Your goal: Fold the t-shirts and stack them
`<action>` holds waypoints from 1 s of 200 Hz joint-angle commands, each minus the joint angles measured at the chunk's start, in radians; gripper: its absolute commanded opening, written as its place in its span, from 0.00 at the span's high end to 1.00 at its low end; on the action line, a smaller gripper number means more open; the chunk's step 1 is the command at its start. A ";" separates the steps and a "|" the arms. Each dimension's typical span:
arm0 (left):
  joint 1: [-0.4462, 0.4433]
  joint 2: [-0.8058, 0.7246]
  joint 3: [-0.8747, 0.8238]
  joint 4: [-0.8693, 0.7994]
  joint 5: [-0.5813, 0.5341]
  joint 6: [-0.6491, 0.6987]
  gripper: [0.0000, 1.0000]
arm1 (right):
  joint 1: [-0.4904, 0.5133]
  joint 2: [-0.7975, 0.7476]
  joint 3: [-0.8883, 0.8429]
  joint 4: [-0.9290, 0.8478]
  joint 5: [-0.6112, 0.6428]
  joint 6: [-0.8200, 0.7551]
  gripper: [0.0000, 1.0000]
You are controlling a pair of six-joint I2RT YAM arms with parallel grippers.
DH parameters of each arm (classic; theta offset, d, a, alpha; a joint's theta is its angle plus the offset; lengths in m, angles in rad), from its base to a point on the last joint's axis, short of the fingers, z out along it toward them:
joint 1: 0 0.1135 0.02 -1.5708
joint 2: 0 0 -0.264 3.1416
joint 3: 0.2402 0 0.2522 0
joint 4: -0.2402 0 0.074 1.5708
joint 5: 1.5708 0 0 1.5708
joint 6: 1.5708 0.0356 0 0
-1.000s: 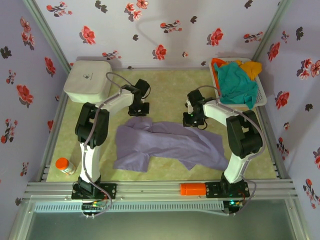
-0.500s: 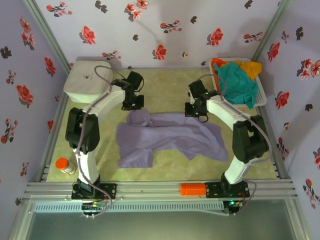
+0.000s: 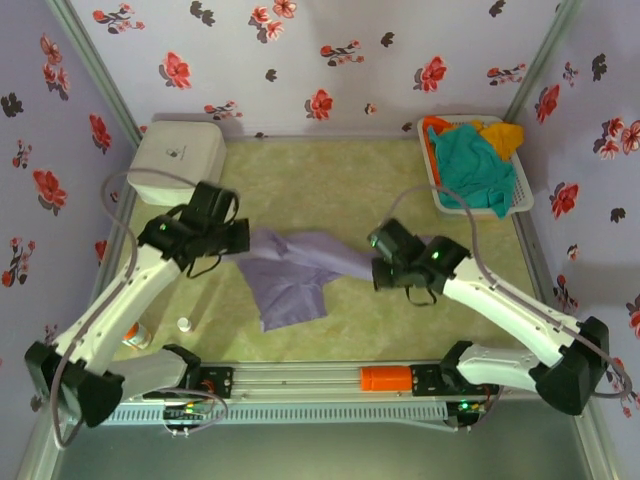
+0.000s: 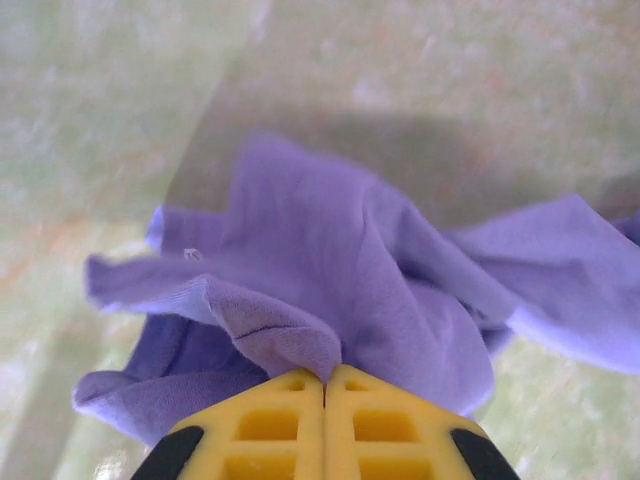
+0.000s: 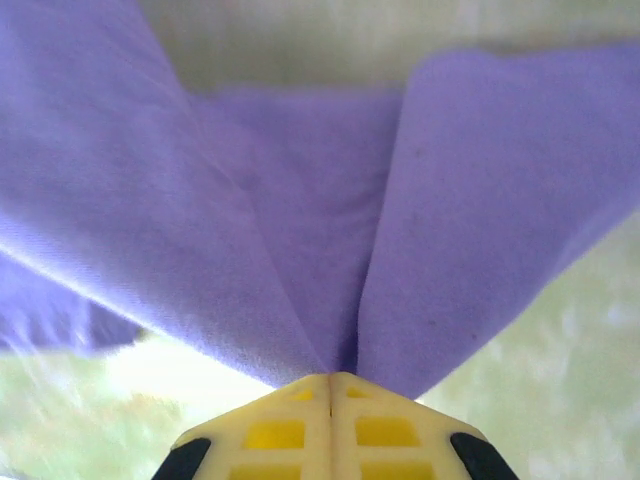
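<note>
My left claw [image 4: 324, 378] is pressed together on a fold of the lavender t-shirt [image 3: 298, 280]. My right claw [image 5: 332, 378] pinches its other side. The shirt stretches between both claws, over the middle of the table [image 3: 330, 180]. The teal, orange and yellow t-shirts [image 3: 472, 160] lie in the white basket [image 3: 520, 205] at the far right corner.

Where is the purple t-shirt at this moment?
In the top view, the purple t-shirt is central, held between the left pincer and the right pincer, both shut on it.
</note>
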 commanded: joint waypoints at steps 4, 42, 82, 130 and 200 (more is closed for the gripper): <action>-0.002 -0.076 -0.092 -0.055 -0.031 -0.047 1.00 | 0.087 -0.040 -0.090 -0.167 0.061 0.258 1.00; -0.006 -0.111 -0.164 -0.038 -0.028 -0.065 1.00 | 0.050 -0.037 -0.051 -0.171 0.126 0.227 0.65; -0.019 -0.142 -0.199 -0.034 -0.028 -0.072 1.00 | -0.193 0.043 0.045 -0.031 0.030 0.036 0.42; -0.027 -0.168 -0.249 -0.030 -0.025 -0.106 1.00 | -0.270 0.305 0.110 0.092 -0.085 -0.115 0.53; -0.049 -0.154 -0.248 0.018 -0.026 -0.121 1.00 | -0.135 0.484 0.106 0.266 -0.202 -0.070 0.47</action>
